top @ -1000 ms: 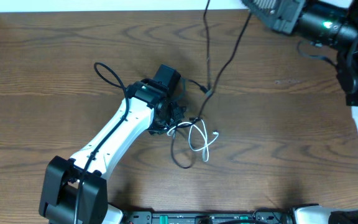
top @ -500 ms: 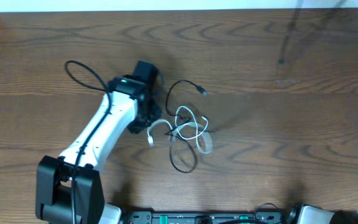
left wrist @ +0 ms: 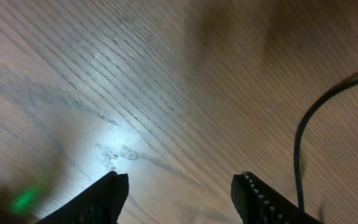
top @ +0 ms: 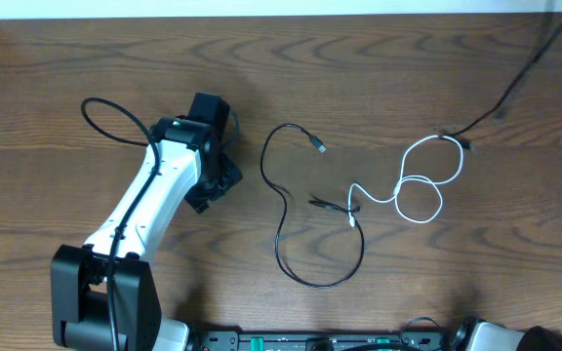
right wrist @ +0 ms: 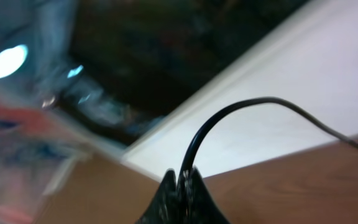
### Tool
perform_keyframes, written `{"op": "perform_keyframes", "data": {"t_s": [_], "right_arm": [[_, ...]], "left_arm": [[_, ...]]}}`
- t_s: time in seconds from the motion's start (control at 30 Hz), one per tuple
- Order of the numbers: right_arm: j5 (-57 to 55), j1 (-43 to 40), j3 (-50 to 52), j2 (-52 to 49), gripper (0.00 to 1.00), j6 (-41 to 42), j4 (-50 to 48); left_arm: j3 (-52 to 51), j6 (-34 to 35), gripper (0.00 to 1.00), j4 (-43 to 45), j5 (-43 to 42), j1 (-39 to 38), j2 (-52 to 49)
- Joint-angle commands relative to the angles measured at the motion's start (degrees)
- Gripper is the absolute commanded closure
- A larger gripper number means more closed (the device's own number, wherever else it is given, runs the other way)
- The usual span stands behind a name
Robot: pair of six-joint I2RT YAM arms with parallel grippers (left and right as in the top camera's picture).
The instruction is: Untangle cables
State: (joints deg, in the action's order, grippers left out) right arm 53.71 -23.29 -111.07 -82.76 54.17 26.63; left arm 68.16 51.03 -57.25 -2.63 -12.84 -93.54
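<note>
A long black cable [top: 281, 239] lies in a wide loop at the table's middle, one plug near the top [top: 318, 146]. The white cable [top: 422, 185] lies in loops to its right, one end touching the black loop. A second black cable [top: 501, 102] runs from the white cable's top up to the far right edge. My right gripper [right wrist: 185, 177] is shut on this cable [right wrist: 229, 115], lifted and outside the overhead view. My left gripper [top: 219, 181] is open and empty [left wrist: 180, 186], left of the loop, with black cable [left wrist: 298, 149] beside its right finger.
The left arm's own thick black cable [top: 105, 107] loops over the table at the left. A white strip [top: 261, 8] runs along the table's far edge. The arm bases [top: 100, 302] stand at the front edge.
The tangle has come apart. The right gripper pulled one black cable up and right, dragging the white cable to the right. The left gripper moved left, away from the cables.
</note>
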Motion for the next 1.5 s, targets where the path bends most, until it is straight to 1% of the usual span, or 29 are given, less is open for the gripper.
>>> {"op": "perform_keyframes", "data": {"t_s": [0.0,0.07,0.1,0.13,0.17,0.23,0.3,0.37,0.4,0.43,0.47,0.5,0.6,0.63,0.7,0.77,0.83,0.9,0.97,1.0,1.03,1.07,1.23,1.37,1.4,1.47], "right_arm": [[4.96,2.60,-0.57,0.98,0.98,16.61,-11.13],[4.94,2.60,-0.57,0.98,0.99,24.81,-20.90],[4.72,2.60,-0.57,0.98,0.98,29.88,-28.96],[4.68,2.62,-0.57,0.98,0.99,31.15,-31.23],[4.68,2.62,-0.57,0.98,0.98,33.24,-35.82],[4.98,2.71,-0.57,1.03,0.98,33.66,-39.36],[6.34,2.80,-0.57,0.96,0.98,33.42,-38.84],[6.75,3.76,-0.57,0.90,0.99,33.44,-32.63],[6.10,5.22,-0.57,0.79,0.99,33.14,-25.24],[5.44,5.75,-0.57,0.72,0.99,31.95,-21.86],[3.96,6.23,-0.57,0.68,0.98,29.51,-17.68],[1.75,6.84,-0.57,0.68,0.99,25.62,-12.59],[-4.76,8.33,-0.57,0.42,0.98,17.68,0.00],[-6.21,9.05,-0.57,0.15,0.99,15.65,3.43],[-6.91,10.49,-0.57,-0.55,0.98,12.28,6.40],[-6.88,12.22,-0.57,-1.51,0.99,9.14,8.00],[-7.32,14.36,-0.57,-2.99,0.99,6.91,11.06],[-8.33,16.33,-0.57,-4.72,0.98,6.56,13.97],[-8.55,18.08,-0.57,-6.32,0.98,6.60,15.78],[-8.44,19.34,-0.57,-7.41,0.98,6.60,16.72],[-8.31,20.33,-0.57,-8.20,0.99,6.60,17.40],[-8.33,20.92,-0.57,-8.61,0.98,6.60,18.01],[-8.37,26.99,-0.57,-11.13,0.99,6.60,23.26],[-8.37,32.13,-0.57,-11.28,0.98,6.60,23.34],[-8.39,33.27,-0.57,-11.28,0.97,6.60,23.37],[-9.55,35.10,-0.57,-11.34,0.91,6.60,24.33]], "left_arm": [[0.31,0.11,0.38,-0.35,-1.44,0.17,-0.70],[0.31,0.11,0.37,-0.37,-1.44,0.17,-0.70],[0.31,0.09,0.36,-0.37,-1.44,0.17,-0.70],[0.31,0.11,0.36,-0.37,-1.44,0.17,-0.70],[0.31,0.11,0.36,-0.35,-1.44,0.17,-0.70],[0.31,0.11,0.35,-0.28,-1.44,0.17,-0.70],[0.31,0.13,0.35,-0.07,-1.44,0.17,-0.70],[0.31,0.13,0.35,0.35,-1.68,0.17,-0.70],[0.33,-0.68,0.37,0.46,-5.99,0.24,-0.61],[0.44,-3.39,0.39,1.57,-9.77,0.46,-0.37],[0.59,-8.46,0.39,3.65,-15.17,0.83,-0.02],[1.03,-17.25,0.42,6.91,-24.61,1.49,0.66],[1.70,-30.10,0.42,10.73,-40.28,2.51,3.48],[1.77,-32.50,0.42,11.34,-42.56,2.54,4.90],[1.84,-34.88,0.41,11.67,-43.23,2.54,8.09],[1.84,-35.34,0.33,12.55,-43.23,2.54,11.54],[1.84,-33.94,0.20,15.82,-43.25,2.54,16.31],[1.84,-28.74,0.20,20.35,-43.23,2.54,21.18],[1.84,-26.23,0.20,22.99,-43.23,2.54,23.78],[1.84,-25.27,0.15,24.22,-43.21,2.54,25.31],[1.84,-25.18,0.07,24.98,-43.21,2.54,26.34],[1.84,-25.20,0.05,25.49,-43.19,2.54,26.84],[1.81,-24.74,0.03,29.18,-42.82,2.47,28.00],[1.81,-24.76,0.03,32.13,-42.80,1.31,26.12],[1.81,-24.79,0.04,32.94,-42.80,0.81,25.44],[1.81,-24.76,0.04,34.38,-42.95,-0.26,24.44]]}}
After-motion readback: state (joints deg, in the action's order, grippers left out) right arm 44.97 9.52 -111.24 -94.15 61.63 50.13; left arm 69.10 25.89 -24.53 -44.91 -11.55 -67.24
